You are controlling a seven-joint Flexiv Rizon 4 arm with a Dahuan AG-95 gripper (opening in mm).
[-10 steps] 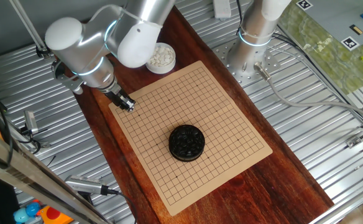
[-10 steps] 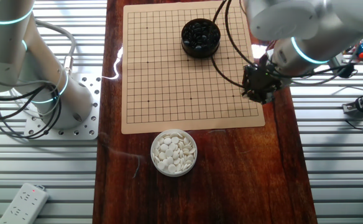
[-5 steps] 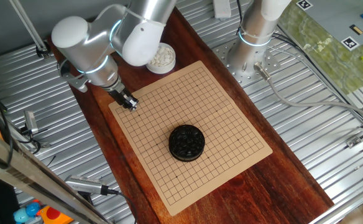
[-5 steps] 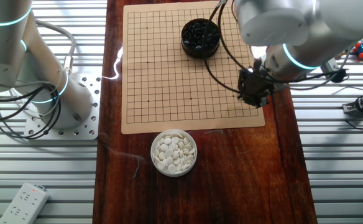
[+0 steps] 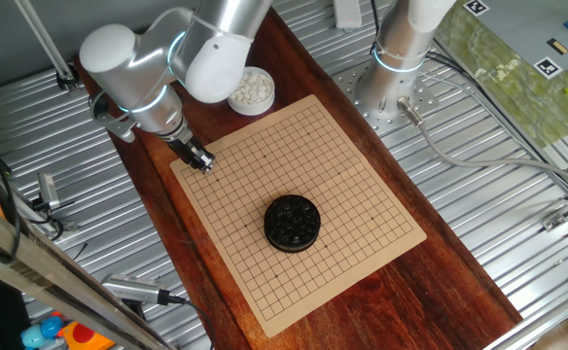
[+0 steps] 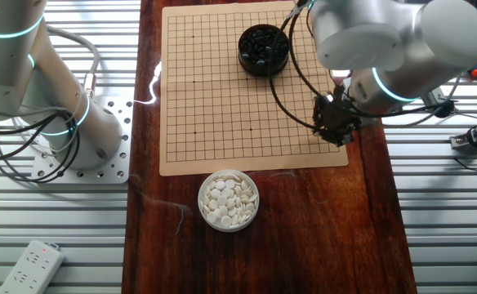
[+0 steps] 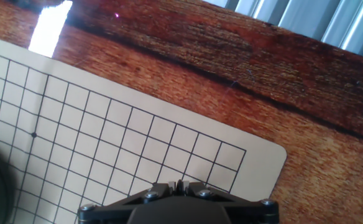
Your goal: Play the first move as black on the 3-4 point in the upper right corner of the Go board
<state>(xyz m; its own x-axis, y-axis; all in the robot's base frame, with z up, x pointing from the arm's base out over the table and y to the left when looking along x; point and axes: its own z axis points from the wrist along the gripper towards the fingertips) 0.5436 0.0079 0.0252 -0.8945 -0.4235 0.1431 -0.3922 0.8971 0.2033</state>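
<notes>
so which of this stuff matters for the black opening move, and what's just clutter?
Job:
- Go board
- bowl of black stones
- gripper, over a board corner; no stone visible in it

Clutter:
- bowl of white stones
- power strip
- second arm's base

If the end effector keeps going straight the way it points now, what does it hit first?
Most likely the Go board itself, on bare grid near its corner. The end effector points down there with nothing visible between, though its height is unclear.
</notes>
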